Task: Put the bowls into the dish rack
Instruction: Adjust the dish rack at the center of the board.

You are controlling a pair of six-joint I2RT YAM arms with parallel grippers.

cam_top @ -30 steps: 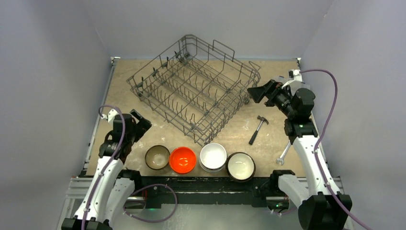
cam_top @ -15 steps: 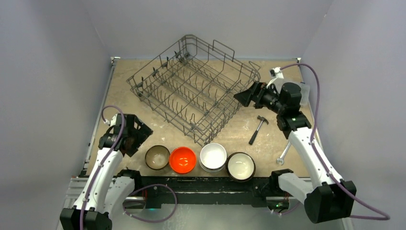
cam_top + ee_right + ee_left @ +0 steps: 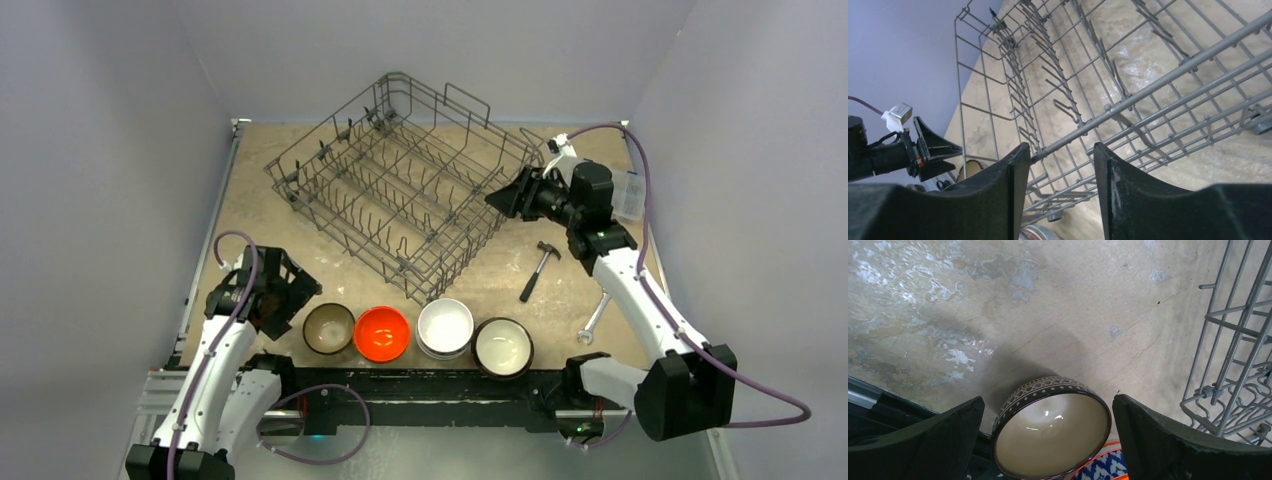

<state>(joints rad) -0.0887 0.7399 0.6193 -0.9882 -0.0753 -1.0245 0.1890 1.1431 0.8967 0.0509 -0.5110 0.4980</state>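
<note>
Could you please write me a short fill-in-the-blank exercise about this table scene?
The bowl between the brown bowl and the white bowl is ___.
The dish rack holds ___ bowls.
The pincer straddling the rack's rim wire belongs to the ___ arm.
Between the rack and the wrench lies a ___.
Missing: orange, no, right, hammer.

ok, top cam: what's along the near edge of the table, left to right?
Brown round ceramic bowl → bright orange-red round ceramic bowl → plain white round ceramic bowl → dark round ceramic bowl with cream inside → silver metal wrench.
</note>
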